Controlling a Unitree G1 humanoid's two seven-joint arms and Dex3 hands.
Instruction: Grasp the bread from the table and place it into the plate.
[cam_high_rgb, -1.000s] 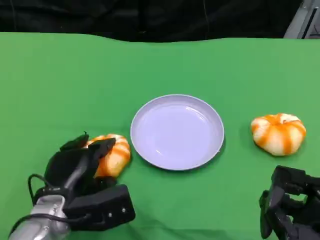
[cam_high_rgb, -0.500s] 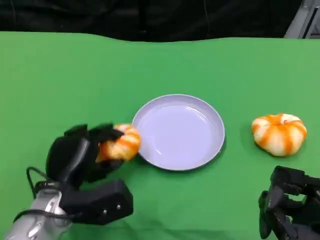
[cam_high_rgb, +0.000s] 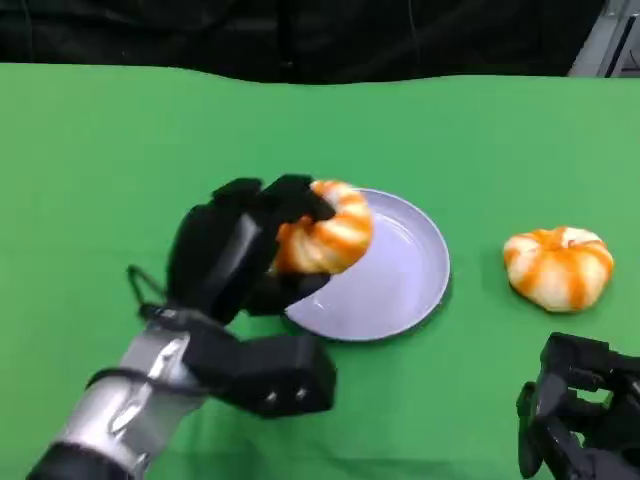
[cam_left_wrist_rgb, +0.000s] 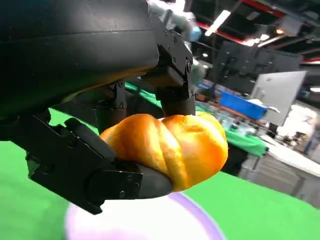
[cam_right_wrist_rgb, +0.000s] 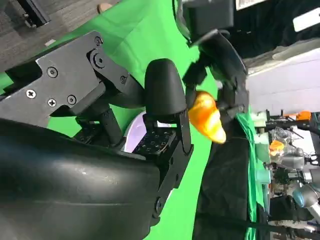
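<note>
No lettering, label, brand mark, number or sign is legible on anything in these three views.

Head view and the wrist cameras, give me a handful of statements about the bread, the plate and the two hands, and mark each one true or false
1. The left hand holds a bread roll above the plate. True.
2. A second bread roll lies in the plate. False: it lies on the green table, on the side of the plate toward the robot's right.
3. The right hand grips the second bread roll. False: it is low at the near edge, apart from that roll, holding nothing.
4. The held bread roll is clear of the plate's surface. True: the left wrist view shows a gap beneath it.
5. The plate is red. False: it is pale lavender.
</note>
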